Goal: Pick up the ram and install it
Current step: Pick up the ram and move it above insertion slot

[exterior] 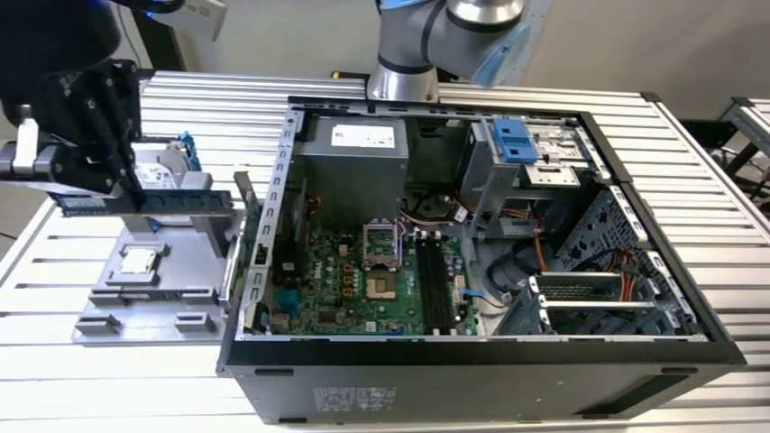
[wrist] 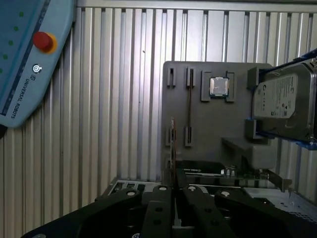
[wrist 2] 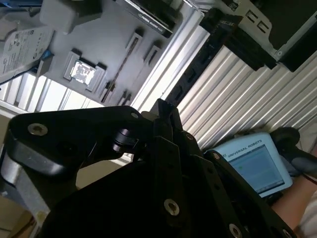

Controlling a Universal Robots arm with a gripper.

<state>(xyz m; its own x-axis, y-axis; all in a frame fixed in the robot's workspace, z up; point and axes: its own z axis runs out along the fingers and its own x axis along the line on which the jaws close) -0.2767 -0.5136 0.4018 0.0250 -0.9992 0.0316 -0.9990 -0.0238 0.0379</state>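
Note:
The ram (exterior: 180,200), a long green stick with dark chips, hangs level above the grey holder tray (exterior: 180,275) at the exterior view's left. My black gripper (exterior: 129,194) is shut on it from above. In the first wrist view the ram (wrist: 172,144) appears edge-on as a thin strip rising from between the fingers (wrist: 159,206). The open computer case (exterior: 481,356) lies to the exterior view's right, with the green motherboard (exterior: 349,289) and its long black memory slots (exterior: 435,289) facing up.
The tray holds a small square silver chip (exterior: 139,260) and a silver hard drive in a blue frame (wrist: 285,101). A blue-grey teach pendant (wrist: 25,54) lies on the ribbed metal table (exterior: 108,361), with a person's hand (wrist 2: 302,161) near it.

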